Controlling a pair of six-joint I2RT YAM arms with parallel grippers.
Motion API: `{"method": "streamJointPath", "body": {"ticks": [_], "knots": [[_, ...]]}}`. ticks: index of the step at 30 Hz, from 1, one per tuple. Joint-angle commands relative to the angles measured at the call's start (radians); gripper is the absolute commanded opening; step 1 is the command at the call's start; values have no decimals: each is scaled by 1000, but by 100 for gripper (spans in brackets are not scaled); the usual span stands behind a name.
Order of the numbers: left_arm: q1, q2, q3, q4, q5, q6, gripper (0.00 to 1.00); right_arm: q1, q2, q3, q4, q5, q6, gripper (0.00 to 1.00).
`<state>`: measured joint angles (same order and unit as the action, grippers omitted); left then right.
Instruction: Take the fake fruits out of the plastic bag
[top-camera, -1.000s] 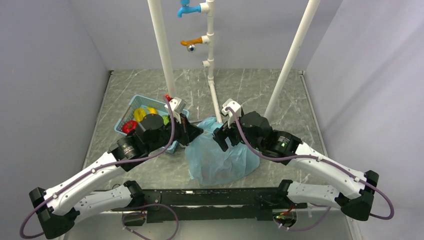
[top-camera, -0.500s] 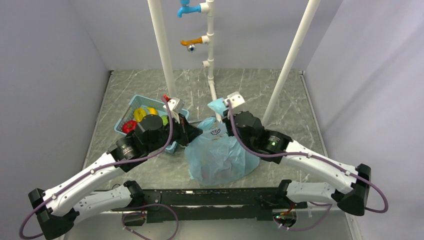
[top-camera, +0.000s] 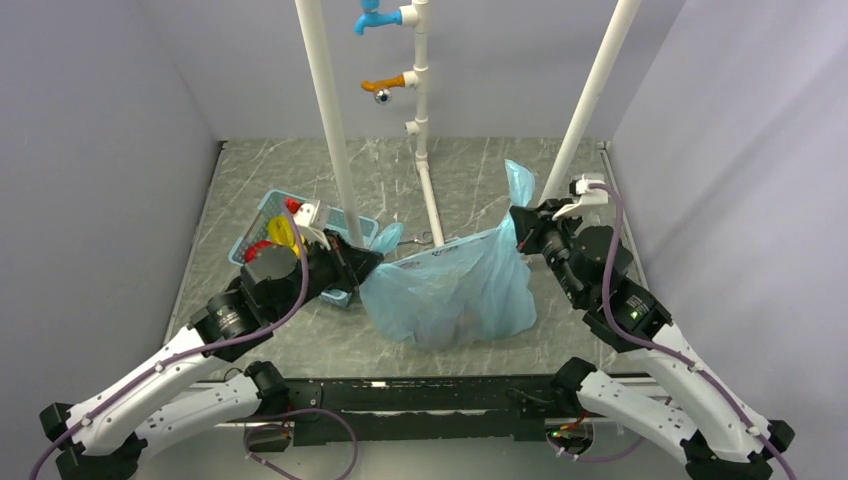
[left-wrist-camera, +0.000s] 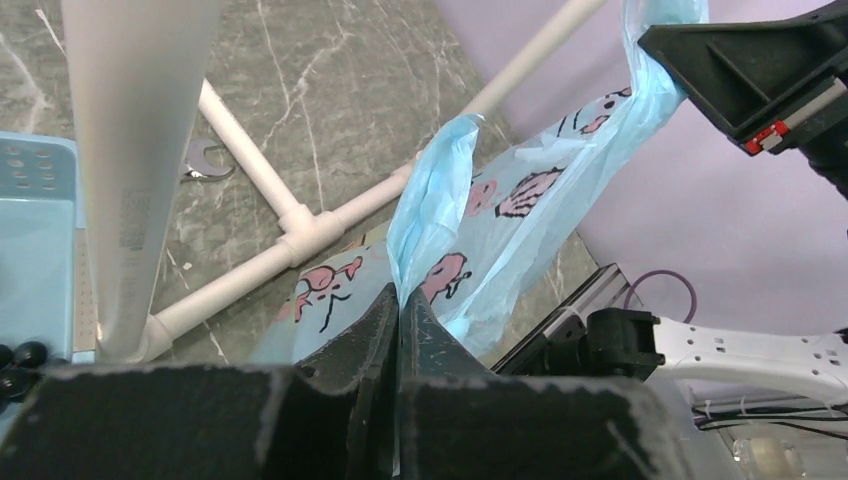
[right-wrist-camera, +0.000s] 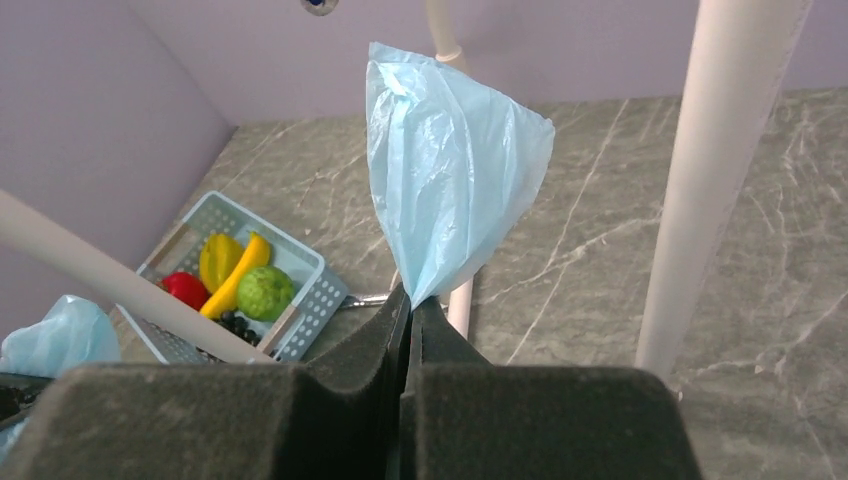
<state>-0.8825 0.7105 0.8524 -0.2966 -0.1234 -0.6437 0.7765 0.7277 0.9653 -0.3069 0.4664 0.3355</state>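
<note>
Left tool (left-wrist-camera: 400, 300) is pinched shut on one tie handle of the plastic bag (top-camera: 450, 290). Right tool (right-wrist-camera: 410, 300) is clamped tight on the other handle, and the blue film fans up out of its tips. You've got the two handles pulled well apart, left one toward the table's (top-camera: 470, 180) left edge, right one higher and toward the right edge. The bag's belly rests on the table around the middle, nearer the near edge.

The fake fruits show clearly in the blue basket. A darker patch through the film, low in the bag, may be more of them, but they aren't all inside.

The blue basket (top-camera: 262, 215) sits just left of the bag toward the left edge and holds yellow, red and green pieces plus black grapes.

Step in hand, my read: spreading the mouth open.

Next move: the mouth has to gape enough for access. Then either one tool lets go and reaches down into the opening while the other holds its handle up, or you tip the bag to spill any still inside. Thin film will likely collapse once a handle is freed, so watch that.
</note>
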Motion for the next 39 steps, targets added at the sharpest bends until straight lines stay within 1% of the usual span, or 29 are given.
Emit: {"method": "streamJointPath", "body": {"ticks": [1,3,6,7,9,11,13,15,19,21,23,25,27,28,30,34,37,38,39], "knots": [[24,31,60,29,-7,23,9,-130,23,55,4,-166,41,0],[41,134,150,-8,43,47,10,-144,32,71,2,-161,22,0],[60,287,353,-103,70,91,0,-144,28,90,1,-174,12,0],[68,326,387,-122,69,101,0,-144,21,89,6,-184,10,0],[94,378,468,-115,102,113,0,-145,9,86,5,-198,2,0],[121,398,495,-72,130,112,0,-144,2,89,-16,-196,-9,0],[129,390,487,-40,143,109,0,-146,-9,93,-44,-191,-17,0],[131,363,438,-27,152,102,0,-146,-26,84,-70,-198,-15,0],[131,260,272,-32,172,32,0,-145,-71,39,-123,-244,6,0],[131,197,180,-18,194,0,0,-145,-92,7,-131,-309,-1,2],[130,134,91,-5,214,-26,3,-145,-105,-23,-131,-371,-4,5],[130,88,61,-14,233,-28,9,-145,-105,-33,-140,-412,1,5],[130,63,65,-48,252,-9,15,-145,-105,-37,-150,-444,1,5],[130,57,74,-76,258,2,19,-144,-109,-43,-153,-459,0,5],[129,47,93,-123,274,31,28,-145,-120,-55,-159,-500,-8,9],[129,45,156,-223,292,97,54,-145,-123,-54,-191,-605,-35,26],[130,71,241,-282,288,141,69,-144,-106,-22,-232,-691,-49,41],[130,91,279,-301,284,154,75,-144,-93,0,-259,-688,-50,47],[129,116,313,-318,283,163,78,-145,-75,31,-294,-664,-50,57]]}}
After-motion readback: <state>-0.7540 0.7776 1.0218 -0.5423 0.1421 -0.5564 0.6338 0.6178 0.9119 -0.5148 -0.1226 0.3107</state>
